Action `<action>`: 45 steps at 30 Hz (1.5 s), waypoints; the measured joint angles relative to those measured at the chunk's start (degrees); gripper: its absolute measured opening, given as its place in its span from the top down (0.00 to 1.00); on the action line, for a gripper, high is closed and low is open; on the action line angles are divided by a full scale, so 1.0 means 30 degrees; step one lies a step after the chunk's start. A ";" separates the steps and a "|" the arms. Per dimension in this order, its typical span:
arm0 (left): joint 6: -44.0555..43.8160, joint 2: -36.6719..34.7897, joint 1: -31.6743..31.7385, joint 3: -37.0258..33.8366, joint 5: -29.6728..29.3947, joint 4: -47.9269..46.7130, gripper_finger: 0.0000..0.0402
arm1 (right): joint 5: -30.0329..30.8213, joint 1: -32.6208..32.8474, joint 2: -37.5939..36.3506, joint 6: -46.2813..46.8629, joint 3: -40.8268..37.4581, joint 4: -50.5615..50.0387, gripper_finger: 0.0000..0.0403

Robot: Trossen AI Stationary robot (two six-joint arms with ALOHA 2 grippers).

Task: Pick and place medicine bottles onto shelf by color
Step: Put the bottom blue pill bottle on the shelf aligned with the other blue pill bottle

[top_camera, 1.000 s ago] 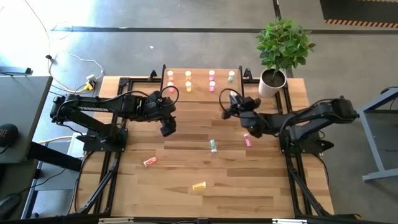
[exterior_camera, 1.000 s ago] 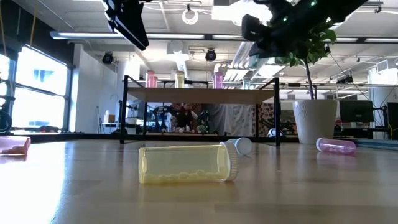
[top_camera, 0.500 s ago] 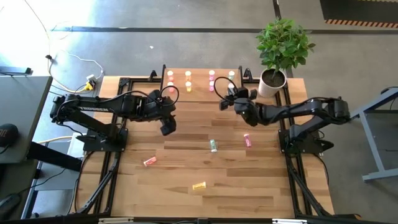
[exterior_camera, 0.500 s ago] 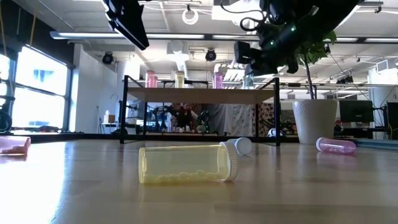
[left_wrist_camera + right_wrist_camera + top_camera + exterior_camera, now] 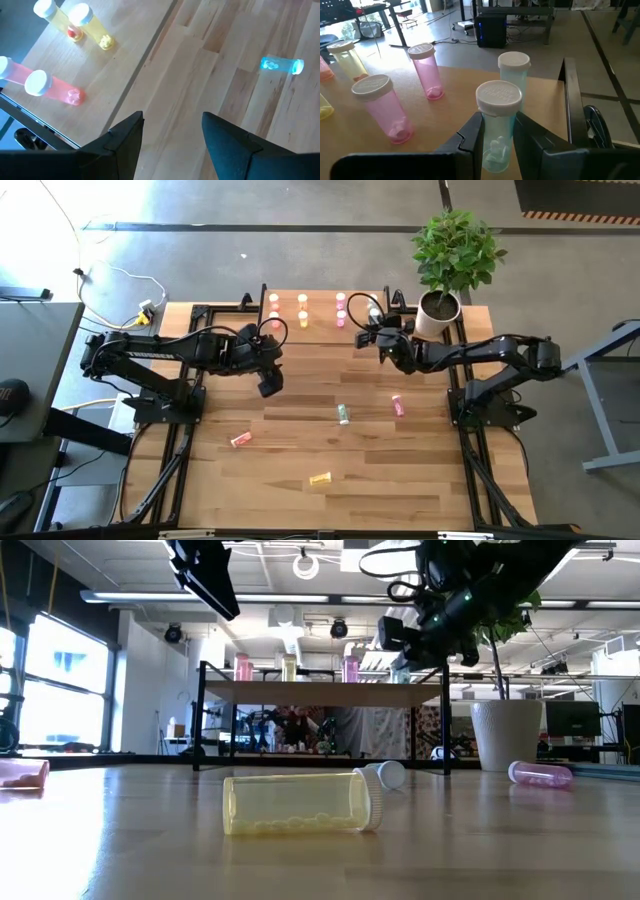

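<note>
1. Over the shelf (image 5: pixel 320 313) at the far edge of the desk (image 5: pixel 330 450), my right gripper (image 5: pixel 495 131) has its fingers pinching a pale green bottle (image 5: pixel 497 125) upright, just in front of another green one (image 5: pixel 514 70), so the colours stay grouped.
2. My left gripper (image 5: pixel 172 135) waits above the desk near the shelf, fingers spread and holding nothing.
3. Four bottles lie on the desk.

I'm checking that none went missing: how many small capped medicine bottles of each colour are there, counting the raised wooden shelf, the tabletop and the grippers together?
Red-orange cylindrical pale-capped bottles: 3
Yellow bottles: 3
Pink bottles: 3
Pale green bottles: 3, one of them held in the right gripper
Total: 12
</note>
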 joint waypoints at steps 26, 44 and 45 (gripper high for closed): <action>0.0003 0.0000 0.0000 0.0000 0.0007 0.0000 0.51 | -0.0151 0.0073 0.0006 0.0071 0.0000 -0.0109 0.66; -0.0001 0.0000 -0.0007 0.0000 0.0022 -0.0001 0.51 | 0.0094 0.0619 -0.0031 -0.0403 -0.0043 -0.0204 0.65; -0.0001 0.0000 -0.0007 0.0000 0.0022 0.0000 0.51 | 0.0115 0.0668 -0.0038 -0.0409 -0.0044 -0.0203 0.65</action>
